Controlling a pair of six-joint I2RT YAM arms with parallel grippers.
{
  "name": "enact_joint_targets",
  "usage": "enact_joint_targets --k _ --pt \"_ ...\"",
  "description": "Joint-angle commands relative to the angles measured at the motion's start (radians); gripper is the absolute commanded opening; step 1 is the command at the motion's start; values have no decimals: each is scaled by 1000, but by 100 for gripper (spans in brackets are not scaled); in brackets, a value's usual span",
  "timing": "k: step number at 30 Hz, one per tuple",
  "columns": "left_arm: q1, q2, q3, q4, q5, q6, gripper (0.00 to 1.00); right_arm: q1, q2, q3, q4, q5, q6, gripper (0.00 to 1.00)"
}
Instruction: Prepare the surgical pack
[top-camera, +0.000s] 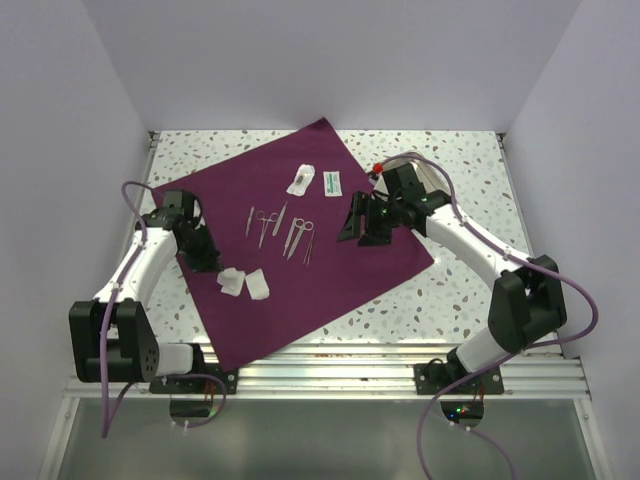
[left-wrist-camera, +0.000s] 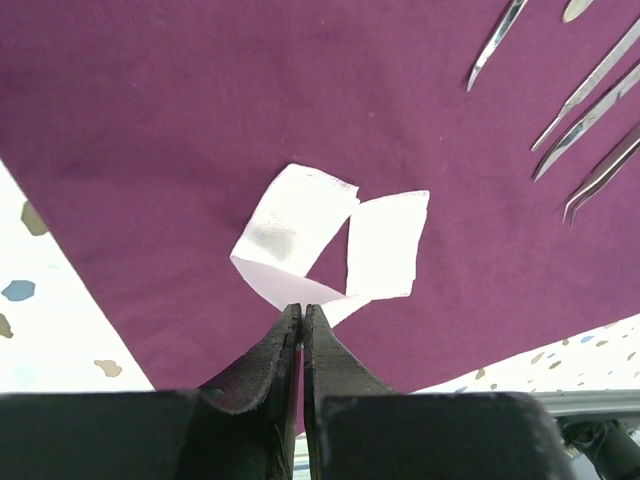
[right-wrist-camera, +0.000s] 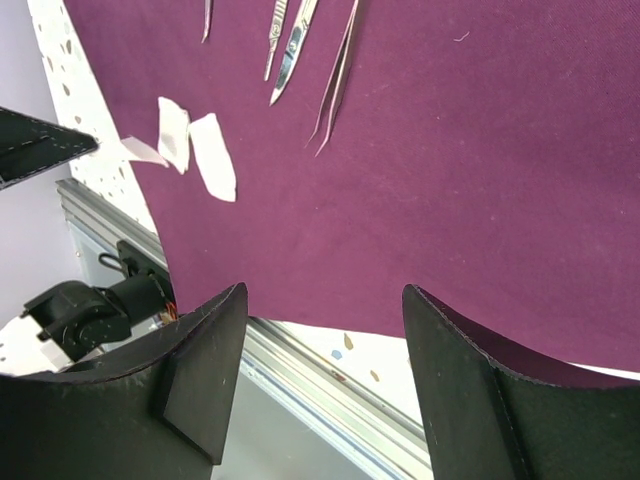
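The surgical pack (top-camera: 300, 250) is a deep purple drape spread flat as a large square, turned like a diamond on the speckled table. Two small white gauze squares lie near its left edge. My left gripper (top-camera: 216, 266) is shut, and its tips (left-wrist-camera: 302, 308) pinch the near edge of the curled left gauze square (left-wrist-camera: 295, 215). The other gauze square (left-wrist-camera: 385, 245) lies flat beside it. My right gripper (top-camera: 360, 228) hangs open over the drape's right part, with only purple cloth (right-wrist-camera: 450, 150) and the table's edge between its fingers (right-wrist-camera: 325, 292).
Steel scissors and forceps (top-camera: 265, 222) and more instruments (top-camera: 298, 236) lie in the drape's middle. Two white packets (top-camera: 300, 180) (top-camera: 333, 182) lie farther back. The aluminium rail (top-camera: 340, 365) runs along the near table edge. White walls close in the back and both sides.
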Motion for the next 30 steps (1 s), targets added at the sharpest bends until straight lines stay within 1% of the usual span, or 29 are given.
enact_joint_targets --k 1,2,3,9,15,30 --pt "-4 29 5 23 39 -3 8 1 11 17 22 -23 2 67" --pt "-4 35 9 15 41 -3 8 0 13 15 22 -23 2 67" --pt "-28 37 12 12 44 2 8 0 13 15 21 -23 0 67" --pt "-29 34 32 -26 39 14 8 0 13 11 25 -20 2 67" --pt "-29 37 26 -19 38 8 8 1 22 17 27 -20 2 67" --pt "-29 112 26 37 19 11 9 1 41 26 16 -17 -6 67"
